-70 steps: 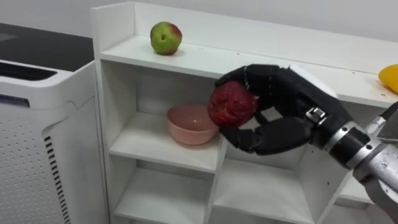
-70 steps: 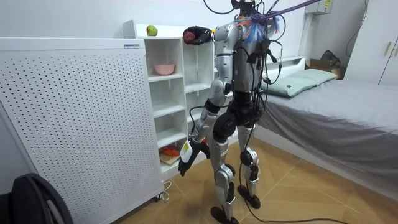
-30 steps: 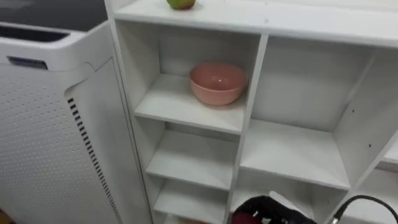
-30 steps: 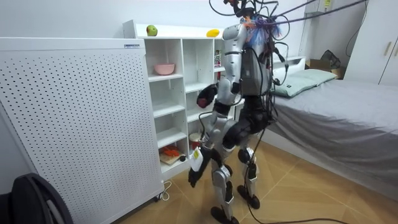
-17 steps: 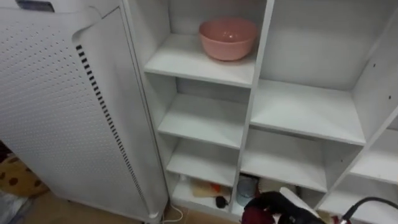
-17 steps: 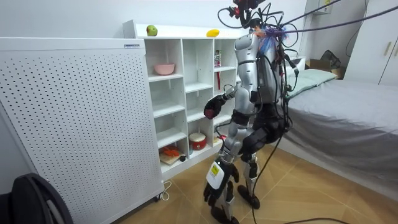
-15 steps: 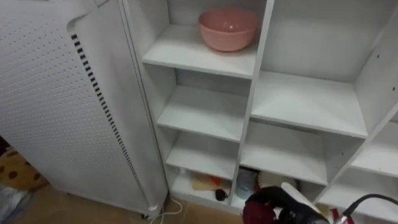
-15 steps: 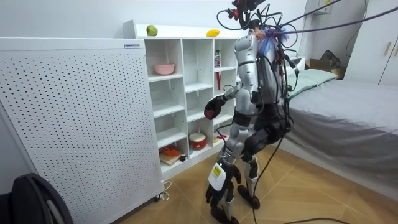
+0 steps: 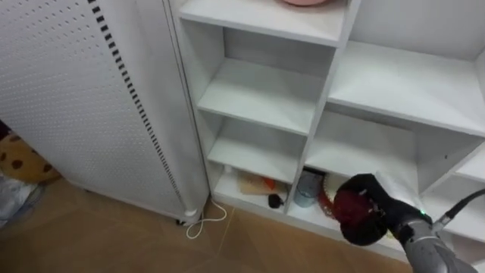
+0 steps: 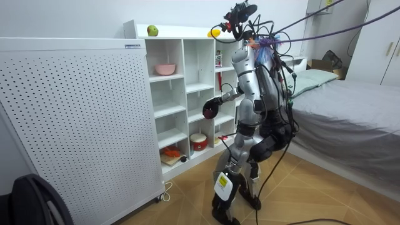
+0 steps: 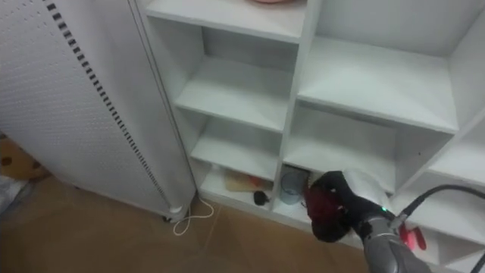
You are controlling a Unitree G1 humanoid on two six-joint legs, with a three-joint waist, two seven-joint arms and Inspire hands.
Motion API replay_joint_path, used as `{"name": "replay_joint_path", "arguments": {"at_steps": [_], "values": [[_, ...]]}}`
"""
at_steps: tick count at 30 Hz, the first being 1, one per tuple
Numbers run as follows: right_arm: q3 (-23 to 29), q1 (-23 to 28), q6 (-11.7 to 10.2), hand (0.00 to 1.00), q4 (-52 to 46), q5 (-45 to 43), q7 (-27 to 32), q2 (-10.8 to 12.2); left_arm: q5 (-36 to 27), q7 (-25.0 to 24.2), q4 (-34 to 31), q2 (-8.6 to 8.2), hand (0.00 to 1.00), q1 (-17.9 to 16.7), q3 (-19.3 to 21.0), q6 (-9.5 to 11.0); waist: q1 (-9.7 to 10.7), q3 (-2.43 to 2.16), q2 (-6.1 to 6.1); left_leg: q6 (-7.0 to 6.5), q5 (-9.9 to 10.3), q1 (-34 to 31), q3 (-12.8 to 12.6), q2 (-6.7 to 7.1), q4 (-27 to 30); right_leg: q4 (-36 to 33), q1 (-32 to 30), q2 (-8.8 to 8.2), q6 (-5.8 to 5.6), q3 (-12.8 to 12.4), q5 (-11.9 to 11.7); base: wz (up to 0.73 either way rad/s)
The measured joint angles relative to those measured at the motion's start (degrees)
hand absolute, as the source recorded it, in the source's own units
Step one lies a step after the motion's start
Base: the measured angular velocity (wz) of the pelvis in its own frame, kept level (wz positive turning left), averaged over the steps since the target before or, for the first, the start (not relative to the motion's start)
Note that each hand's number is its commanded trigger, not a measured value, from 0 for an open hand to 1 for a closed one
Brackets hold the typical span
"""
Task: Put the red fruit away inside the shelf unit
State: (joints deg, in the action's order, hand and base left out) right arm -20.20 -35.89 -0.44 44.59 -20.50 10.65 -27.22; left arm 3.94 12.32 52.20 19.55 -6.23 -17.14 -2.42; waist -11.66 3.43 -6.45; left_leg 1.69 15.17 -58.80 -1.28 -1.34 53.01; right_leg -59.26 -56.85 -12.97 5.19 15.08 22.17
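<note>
Shelves (image 9: 261, 91) stand ahead; the right hand (image 9: 383, 214), clamped round the red fruit (image 9: 352, 212), has dropped from top to mid-height, fruit still unplaced.

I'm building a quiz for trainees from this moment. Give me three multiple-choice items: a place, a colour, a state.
1. Where is the green apple? A on top of the closet; B on a middle shelf; C on the lowest shelf.
2. What colour is the fruit in the right hand? A yellow; B dark red; C green.
3. How is the right hand? A open, empty; B fingers curled round the fruit; C flat on a shelf.
Key: A, it sits on the top board; B, dark red shows between the fingers; B, the fingers wrap it.
</note>
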Motion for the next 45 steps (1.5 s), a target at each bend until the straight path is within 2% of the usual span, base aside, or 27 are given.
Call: {"name": "replay_joint_path", "arguments": {"at_steps": [3,7,8,13,16,18,19,22,24,28,32,37,41,45], "values": [[-2.0,-2.8,0.5,1.00,0.2,0.8,3.0,-1.8,-1.4,0.0,-2.3,1.43,0.00,-2.2,0.0,-1.1,0.1,-0.01,-0.45,0.26,-0.2,-2.9,0.2,0.36,1.1,-1.7,-2.7,-1.12,0.44,0.5,0.5,0.12],[-3.9,-4.9,0.5,1.00,0.9,0.8,6.9,-3.3,-2.1,0.2,-3.9,3.13,0.00,-3.3,0.0,-2.5,0.2,0.03,-1.19,0.52,-0.3,-5.8,0.6,0.29,2.4,-3.3,-5.1,-1.27,0.55,0.9,1.1,0.17],[-4.6,-6.0,0.6,1.00,2.4,0.8,8.1,-3.4,-2.2,0.2,-4.6,3.75,0.00,-3.7,-0.1,-2.5,0.2,0.18,-1.55,0.54,-0.3,-6.5,0.8,0.29,2.8,-3.6,-5.6,-1.32,0.69,1.0,1.2,0.10],[-5.7,-8.7,1.4,1.00,6.1,1.0,12.9,-4.9,-2.2,0.6,-6.6,4.67,0.00,-4.1,-0.1,-3.1,0.1,0.16,-1.72,0.52,-0.3,-9.9,1.7,0.32,4.4,-4.9,-7.9,-1.92,0.87,2.3,1.6,0.10],[-6.2,-9.8,1.8,1.00,6.8,4.8,15.4,-6.0,-6.0,0.6,-7.7,5.80,0.00,-4.6,-0.1,-3.5,0.1,0.18,-1.92,0.52,-0.3,-11.9,1.9,0.61,5.3,-5.7,-9.7,-2.17,0.85,2.3,1.7,0.01],[-6.7,-12.0,1.9,1.00,10.5,7.9,17.0,-6.0,-6.2,0.5,-8.6,6.82,0.00,-5.4,-0.1,-3.8,-0.3,0.18,-1.94,0.46,-0.4,-13.0,1.9,0.84,5.4,-5.9,-11.0,-2.27,0.70,2.1,1.6,0.02],[-6.7,-12.6,2.3,1.00,11.7,9.4,17.5,-6.2,-6.1,0.5,-8.9,7.03,0.00,-5.5,-0.1,-4.1,-0.5,0.18,-1.94,0.43,-0.4,-13.4,1.8,1.17,5.4,-6.3,-11.6,-2.86,0.68,2.0,1.6,0.09],[-6.7,-13.1,2.7,1.00,13.7,11.0,18.5,-6.4,-6.6,0.5,-9.6,7.33,0.00,-5.6,-0.1,-4.5,-1.5,0.21,-1.90,0.38,-0.4,-14.2,1.6,1.22,5.6,-6.7,-12.4,-3.22,0.90,2.2,1.7,0.06],[-6.7,-13.5,3.1,1.00,14.2,12.3,19.4,-6.5,-7.2,0.5,-10.6,7.73,0.00,-6.7,0.0,-5.0,-1.5,0.21,-1.90,0.31,-0.4,-15.3,1.6,1.09,5.8,-7.3,-13.4,-3.76,1.34,2.3,2.0,0.11],[-6.7,-13.9,3.1,1.00,14.2,16.9,20.8,-6.8,-8.9,0.5,-11.2,8.45,0.00,-7.8,0.3,-5.1,-1.8,0.22,-1.87,0.31,-0.4,-17.0,1.7,1.05,6.5,-7.9,-14.8,-4.00,1.53,2.6,2.2,0.01],[-6.7,-14.4,3.0,1.00,14.4,21.1,22.6,-8.1,-10.2,0.9,-11.4,8.63,0.00,-9.0,1.2,-5.1,-2.5,0.21,-1.85,0.31,-0.5,-18.0,1.7,1.08,6.8,-7.9,-15.8,-4.02,1.26,2.6,2.0,-0.02],[-6.8,-14.5,2.7,1.00,14.6,24.9,23.9,-8.1,-10.6,2.2,-12.4,8.79,0.00,-10.1,1.3,-5.1,-2.6,0.19,-1.88,0.19,-0.4,-18.3,1.7,1.16,7.1,-8.0,-16.1,-4.23,1.24,2.5,2.1,-0.02],[-7.6,-14.7,3.0,1.00,15.5,27.6,25.8,-8.1,-10.6,2.9,-13.1,8.84,0.00,-10.1,1.3,-5.1,-2.7,0.20,-1.89,-0.13,-0.2,-18.8,1.6,1.22,8.6,-9.5,-16.4,-5.13,1.21,2.5,2.6,0.02],[-7.7,-15.8,3.0,1.00,16.4,29.5,29.0,-9.9,-11.3,3.3,-13.0,8.87,0.00,-10.1,1.3,-5.1,-2.6,0.22,-1.92,-0.35,0.0,-19.3,1.4,1.24,9.1,-9.9,-16.6,-5.45,0.83,2.6,2.8,0.05]]}}
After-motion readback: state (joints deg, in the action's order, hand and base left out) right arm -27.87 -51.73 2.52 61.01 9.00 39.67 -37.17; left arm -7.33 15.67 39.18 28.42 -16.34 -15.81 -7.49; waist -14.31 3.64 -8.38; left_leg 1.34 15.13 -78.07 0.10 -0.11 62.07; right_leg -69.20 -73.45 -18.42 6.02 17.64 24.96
